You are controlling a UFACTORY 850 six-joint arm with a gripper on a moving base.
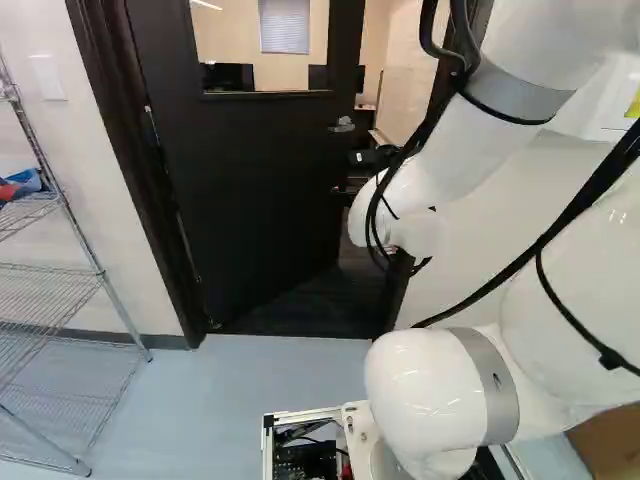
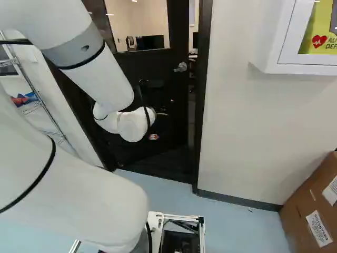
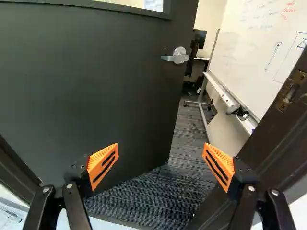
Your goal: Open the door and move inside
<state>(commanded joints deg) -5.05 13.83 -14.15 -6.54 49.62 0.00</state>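
From my station I see the door (image 1: 250,200) standing ajar in the middle of the left base view, its handle (image 1: 342,126) upper centre. My gripper (image 1: 350,190) is wide open with nothing between its fingers; ahead in the wrist view lies the gap between the door and the door frame (image 3: 268,143).

At the left edge of the left base view, the wire rack (image 1: 50,290) carries red and blue items (image 1: 20,183). At the bottom centre, an open-topped housing (image 1: 300,413) holds dark electronics (image 1: 305,460). The right base view has a white wall cabinet (image 2: 268,42) upper right, yellow showing inside its window, and a cardboard box (image 2: 295,221) lower right, contents hidden from me.
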